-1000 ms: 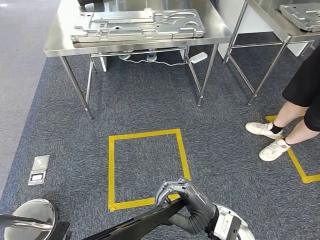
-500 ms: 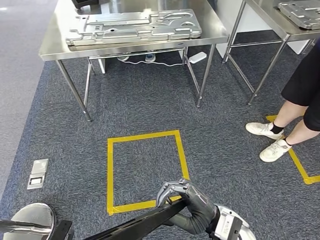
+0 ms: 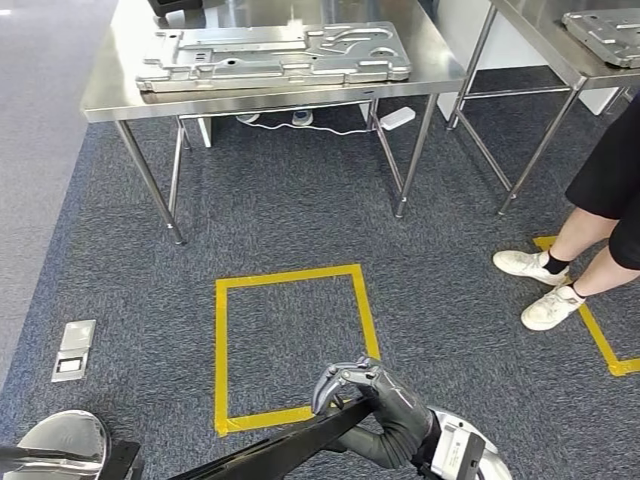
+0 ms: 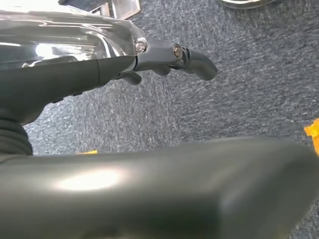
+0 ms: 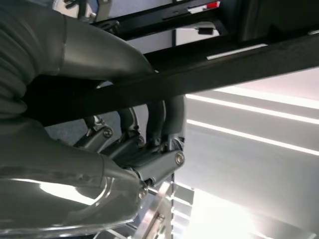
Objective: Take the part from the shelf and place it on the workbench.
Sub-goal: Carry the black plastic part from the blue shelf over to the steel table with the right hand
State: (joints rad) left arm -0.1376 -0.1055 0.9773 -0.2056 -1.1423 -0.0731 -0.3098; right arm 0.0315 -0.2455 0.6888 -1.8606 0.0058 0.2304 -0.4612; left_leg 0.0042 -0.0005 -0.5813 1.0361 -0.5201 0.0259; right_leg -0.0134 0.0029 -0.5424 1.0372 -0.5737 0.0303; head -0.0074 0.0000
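Observation:
The part is a long, flat black bar [image 3: 287, 450]. It runs from my right hand [image 3: 377, 405] down toward the lower left corner of the head view. My right hand grips its near end, and in the right wrist view its fingers [image 5: 165, 119] curl around the black bar [image 5: 233, 64]. The steel workbench [image 3: 113, 100] stands ahead across the carpet, with a large grey metal plate [image 3: 272, 55] on it. In the left wrist view my left hand [image 4: 173, 55] has its fingers stretched out over the carpet. A broad dark surface [image 4: 158, 189] lies beside them, and whether the hand holds it is unclear.
A yellow tape square [image 3: 226, 345] marks the carpet between me and the workbench. A person's legs in white shoes [image 3: 540, 265] stand at the right, near more yellow tape [image 3: 604, 345]. A second steel table [image 3: 528, 30] carries another plate [image 3: 604, 25]. A floor socket [image 3: 74, 348] sits at the left.
The whole head view has shifted slightly, so the camera has moved. My right hand keeps the same grip on the black bar.

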